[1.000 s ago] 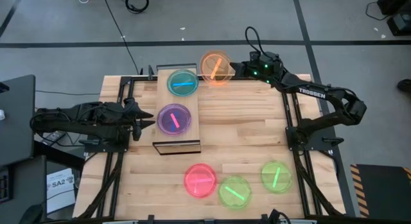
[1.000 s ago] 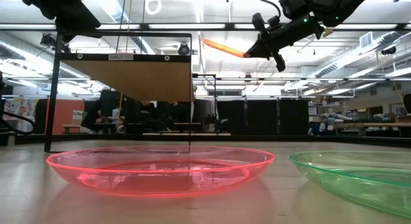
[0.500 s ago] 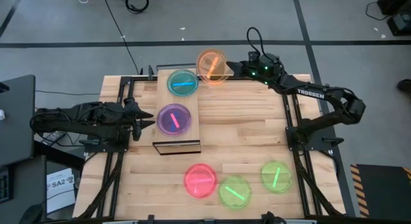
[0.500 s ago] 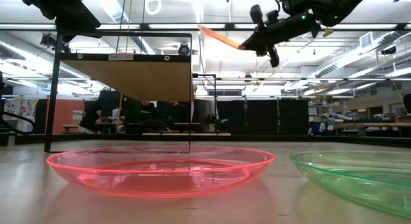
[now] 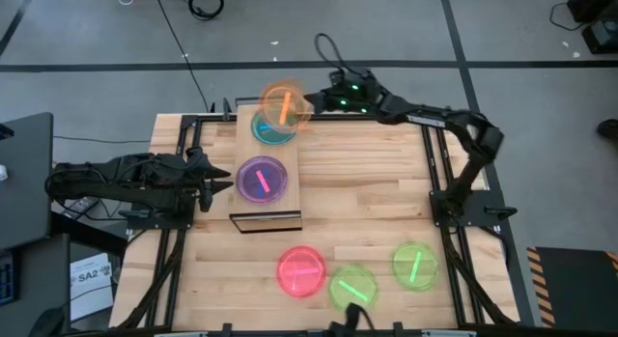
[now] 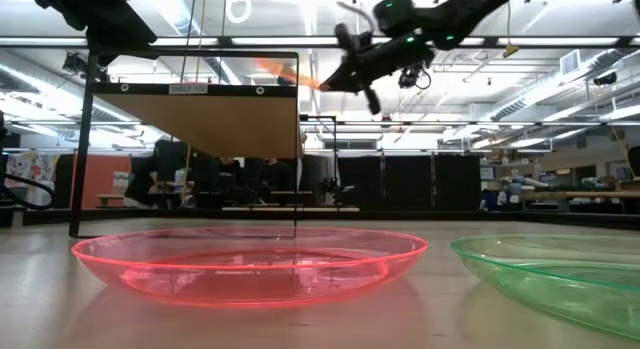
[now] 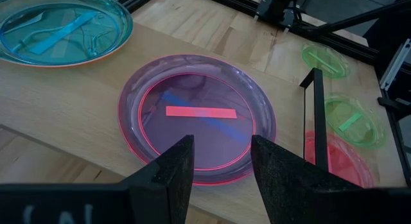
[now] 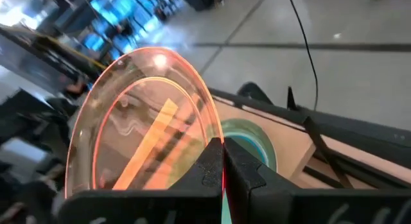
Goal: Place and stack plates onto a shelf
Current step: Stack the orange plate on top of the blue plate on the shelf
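The light-wood shelf point(image 5: 275, 187) holds a teal plate point(image 5: 263, 131) at its far end and a purple stack point(image 5: 262, 179) near its near end, both lying flat. My right gripper point(image 5: 311, 102) is shut on an orange plate point(image 5: 285, 105), held in the air over the teal plate. My left gripper point(image 5: 214, 181) is part open, slanting down, just left of the purple stack point(image 7: 196, 118). A pink plate point(image 5: 300, 270) and two green plates point(image 5: 352, 287) point(image 5: 416, 265) lie flat on the tabletop near its near edge. My right gripper pinches the orange plate's rim point(image 8: 215, 142) between its two fingers, on the side toward the table's right. The fingers come nearly level from the right. The plate is lifted clear and tilted, its free side higher point(image 6: 285, 71), above the shelf's far end.
The shelf's dark frame posts point(image 7: 316, 118) stand at its corners. Black rails point(image 5: 439, 173) run along the table's left and right sides. In the low view the pink plate point(image 6: 250, 261) and a green plate point(image 6: 550, 274) lie close to the camera.
My right gripper has carried the orange plate toward the table's left, from beside the shelf's far right corner to over the teal plate. The plate stays lifted and tilted.
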`<state>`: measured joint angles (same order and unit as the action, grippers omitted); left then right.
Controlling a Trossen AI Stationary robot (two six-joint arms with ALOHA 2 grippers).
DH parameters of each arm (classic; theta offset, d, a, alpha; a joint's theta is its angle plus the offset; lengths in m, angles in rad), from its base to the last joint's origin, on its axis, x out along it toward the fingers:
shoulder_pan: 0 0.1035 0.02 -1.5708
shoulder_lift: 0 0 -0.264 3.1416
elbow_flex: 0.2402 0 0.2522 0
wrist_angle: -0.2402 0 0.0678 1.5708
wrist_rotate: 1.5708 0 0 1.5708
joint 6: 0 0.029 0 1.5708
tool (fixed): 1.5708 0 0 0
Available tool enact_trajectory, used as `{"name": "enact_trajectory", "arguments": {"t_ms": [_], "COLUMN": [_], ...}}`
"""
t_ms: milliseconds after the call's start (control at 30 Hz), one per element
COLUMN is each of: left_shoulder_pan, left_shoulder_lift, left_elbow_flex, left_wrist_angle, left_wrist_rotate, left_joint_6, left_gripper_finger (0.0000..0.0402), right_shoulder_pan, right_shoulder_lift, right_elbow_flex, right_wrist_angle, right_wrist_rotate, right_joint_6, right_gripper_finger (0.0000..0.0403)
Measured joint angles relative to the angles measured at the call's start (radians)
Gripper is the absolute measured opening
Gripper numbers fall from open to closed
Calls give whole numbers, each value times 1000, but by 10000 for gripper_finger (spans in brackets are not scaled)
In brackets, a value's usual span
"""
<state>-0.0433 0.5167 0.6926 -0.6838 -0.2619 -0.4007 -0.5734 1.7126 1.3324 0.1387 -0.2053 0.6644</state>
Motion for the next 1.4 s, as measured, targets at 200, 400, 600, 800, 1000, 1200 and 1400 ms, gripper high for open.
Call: {"name": "enact_trajectory", "arguments": {"t_ms": [200,400,600,800,1000,1200,1400], "left_shoulder_pan": [0,0,0,0,0,0,0], "left_shoulder_lift": [0,0,0,0,0,0,0], "left_elbow_flex": [0,0,0,0,0,0,0], "left_wrist_angle": [0,0,-1,-1,-1,-1,-1], "left_wrist_rotate": [0,0,0,0,0,0,0], "left_joint_6": [0,0,0,0,0,0,0], "left_gripper_finger": [160,160,160,160,160,160,160], "right_shoulder_pan": [14,17,19,19,20,20,20], "right_shoulder_lift": [155,238,251,251,251,250,250], "right_elbow_flex": [175,249,250,251,251,251,251], "right_wrist_angle": [-126,-210,-223,-222,-222,-222,-222], "right_wrist_rotate": [-7,-10,2,2,2,2,6], "right_joint_6": [-38,-63,-66,-66,-66,-66,-66], "right_gripper_finger": [6,6,7,12,23,25,27]}}
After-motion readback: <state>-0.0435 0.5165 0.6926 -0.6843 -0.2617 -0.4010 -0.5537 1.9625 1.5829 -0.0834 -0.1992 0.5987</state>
